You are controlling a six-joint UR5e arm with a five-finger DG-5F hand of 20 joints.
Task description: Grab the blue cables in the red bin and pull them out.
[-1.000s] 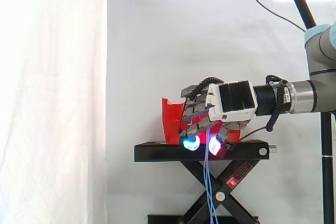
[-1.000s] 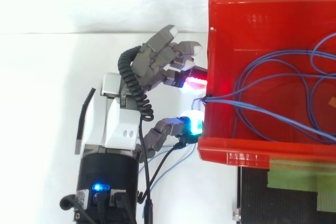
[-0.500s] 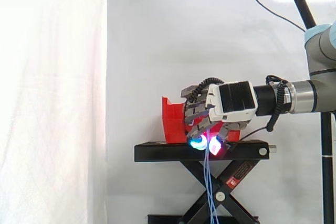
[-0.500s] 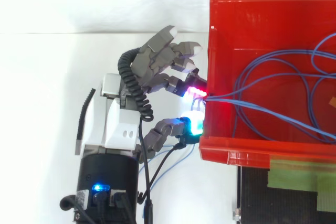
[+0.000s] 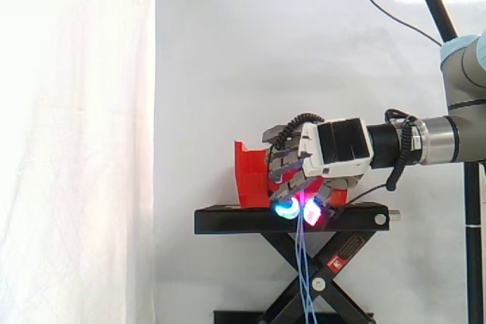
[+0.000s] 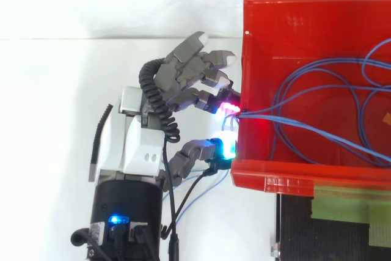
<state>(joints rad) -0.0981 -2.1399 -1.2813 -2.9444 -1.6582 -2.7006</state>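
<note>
The red bin [image 6: 305, 22] holds loops of blue cables [image 6: 317, 90], and several strands cross its left rim. My hand [image 6: 143, 139] sits just outside that rim. A magenta-glowing fingertip [image 6: 227, 109] and the cyan-glowing thumb [image 6: 225, 148] are open around the strands where they leave the bin. The other fingers are bent above them, touching nothing. In the side view my hand [image 5: 342, 149] is in front of the bin [image 5: 247, 180], and the cables [image 5: 304, 278] hang straight down from the rim past the stand.
The bin rests on a black scissor-lift stand [image 5: 228, 221]. A green strip and a black surface [image 6: 342, 212] lie beside the bin's near wall. White curtain hangs behind and at the left.
The red-glowing finger has curled in toward the thumb but has not closed on the cable strands at the rim. Hand and arm have barely shifted.
</note>
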